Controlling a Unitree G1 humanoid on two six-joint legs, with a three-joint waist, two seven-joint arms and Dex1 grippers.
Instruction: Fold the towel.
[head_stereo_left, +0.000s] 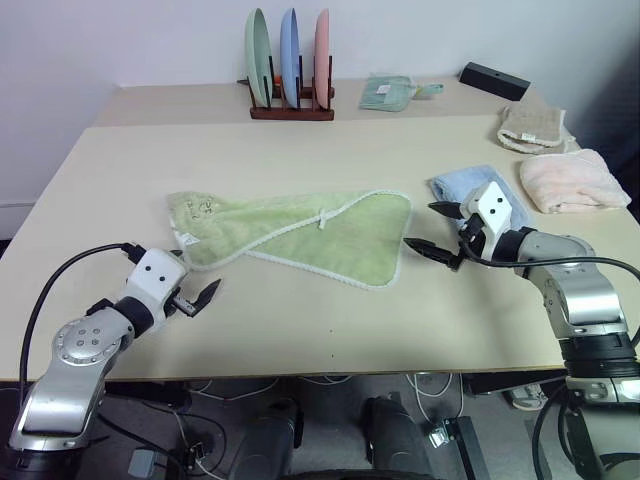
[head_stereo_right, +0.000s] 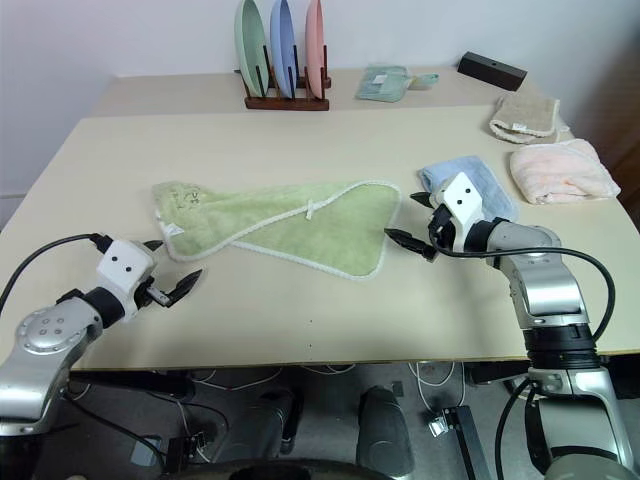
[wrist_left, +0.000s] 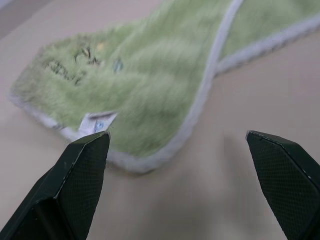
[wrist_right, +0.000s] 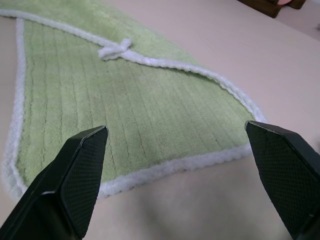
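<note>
A pale wooden table (head_stereo_left: 300, 330) is seen carrying everything, with the light green towel (head_stereo_left: 300, 235) spread in a rough, partly doubled shape near its middle, one layer lapped diagonally over the other so that the white edging crosses at a small loop (head_stereo_left: 322, 220). The towel is judged only loosely gathered, its fold not yet squared. The 2 arms are held low at opposite ends, apparently so that each end can be taken at once. The right gripper (head_stereo_left: 440, 232) is poised just beside the towel's rounded end, its jaws spread wide and empty. The left gripper (head_stereo_left: 187, 287) is set near the end bearing the white tag (wrist_left: 96, 122) and dark stitched mark (wrist_left: 70, 65), jaws likewise wide, nothing held. A folded blue towel (head_stereo_left: 470, 187) lies behind the right gripper.
</note>
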